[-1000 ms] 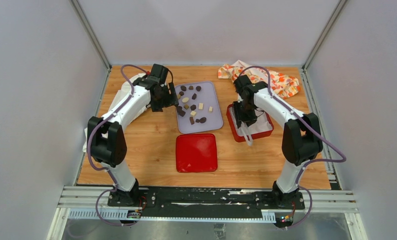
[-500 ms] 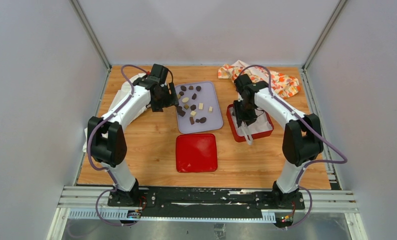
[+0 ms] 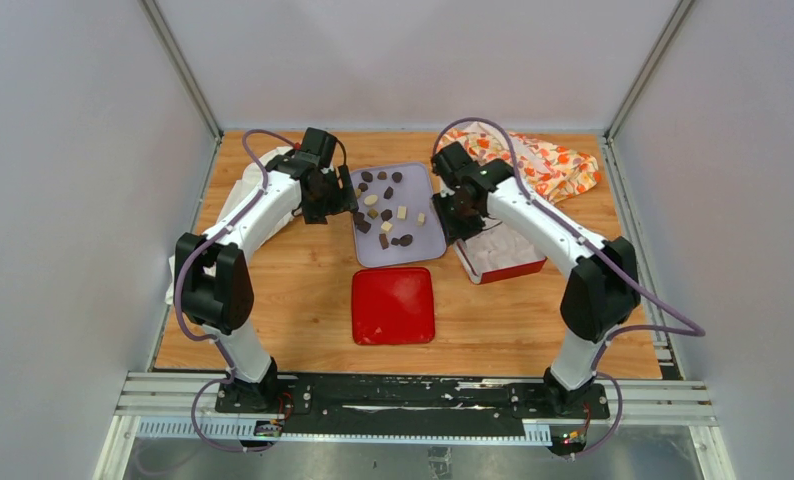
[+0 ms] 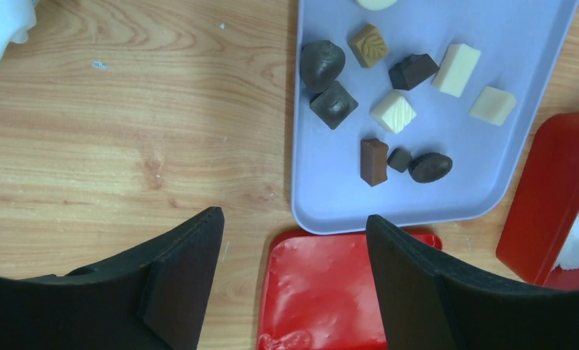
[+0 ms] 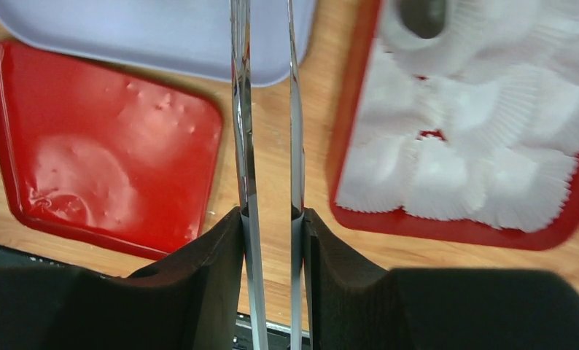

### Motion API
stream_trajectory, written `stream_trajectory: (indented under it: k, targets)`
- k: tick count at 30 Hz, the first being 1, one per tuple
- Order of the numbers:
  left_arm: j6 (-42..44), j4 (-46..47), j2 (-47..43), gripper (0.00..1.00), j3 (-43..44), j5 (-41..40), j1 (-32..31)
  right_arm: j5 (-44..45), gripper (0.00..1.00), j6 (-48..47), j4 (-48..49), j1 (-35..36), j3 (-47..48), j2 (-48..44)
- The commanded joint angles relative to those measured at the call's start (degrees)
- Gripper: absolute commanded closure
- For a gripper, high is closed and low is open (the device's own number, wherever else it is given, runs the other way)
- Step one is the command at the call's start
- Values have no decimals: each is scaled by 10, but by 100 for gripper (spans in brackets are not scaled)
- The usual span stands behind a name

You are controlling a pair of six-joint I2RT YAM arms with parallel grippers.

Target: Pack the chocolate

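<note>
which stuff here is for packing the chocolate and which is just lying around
For the job: chocolate pieces, lavender tray, tongs in the right tool, red box of paper cups, red lid.
Lying about: patterned cloth, white bundle at left.

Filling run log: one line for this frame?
left gripper open at tray edge | right gripper shut on tongs, between tray and box | chocolate on tray

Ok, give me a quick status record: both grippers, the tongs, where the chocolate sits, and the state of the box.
left gripper: open, empty, by left edge of lavender tray
right gripper: shut on tongs
tongs: blades apart, above the gap between tray and red box; tips out of view
chocolate: loose pieces on tray
red box: lined with white paper cups
red lid: flat, near side of tray
</note>
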Motion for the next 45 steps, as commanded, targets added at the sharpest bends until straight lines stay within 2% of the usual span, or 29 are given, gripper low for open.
stream_trajectory:
  k: [1,8,32,34,38,44,45]
  targets:
    - [5,1,4,23,16,8,5,-28,63,8,-25,23,23,56]
    - [9,1,-1,23,13,5,5,-65,53,55,-31,23,69,118]
    - [34,0,-9,23,2,5,6,-23,51,99,-64,24,189,259]
    - [35,1,-7,23,5,10,8,-25,53,100,-66,24,194,262]
    - [34,1,-2,23,14,10,11,-26,66,103,-67,24,189,256]
    - [35,0,5,23,21,22,10,-27,97,97,-67,24,186,233]
    - [36,1,6,23,20,21,10,-27,99,95,-67,23,186,228]
